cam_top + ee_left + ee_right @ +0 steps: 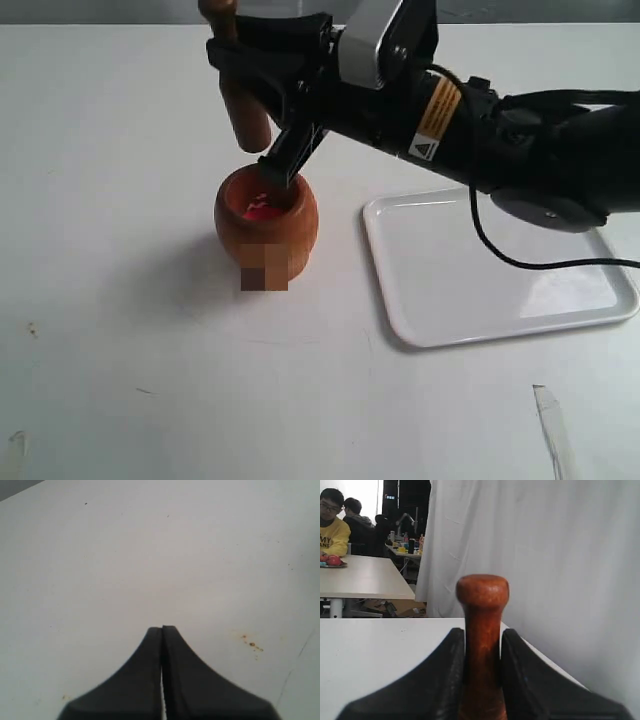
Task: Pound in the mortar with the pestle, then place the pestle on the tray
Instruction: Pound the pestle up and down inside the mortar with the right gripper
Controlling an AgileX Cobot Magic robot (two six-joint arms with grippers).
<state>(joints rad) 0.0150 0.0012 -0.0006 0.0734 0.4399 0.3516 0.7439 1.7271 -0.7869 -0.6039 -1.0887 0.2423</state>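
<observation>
The orange-brown mortar [266, 228] stands on the white table, left of centre, with something red [258, 208] inside. My right gripper [240, 72] reaches across from the right and is shut on the dark reddish-brown pestle [247, 118]. The pestle hangs nearly upright, knob up, its thick end just above and behind the mortar's rim. In the right wrist view the pestle [482, 600] sits squeezed in the right gripper [483, 636]. The glossy white tray [500, 275] lies to the mortar's right. My left gripper [162, 629] is shut on nothing over bare table and is out of the exterior view.
A strip of tape [552, 425] lies near the table's front right corner. The right arm's black cable [490, 240] droops over the tray's middle. A white curtain [545, 555] and seated people [332, 525] at other tables show behind.
</observation>
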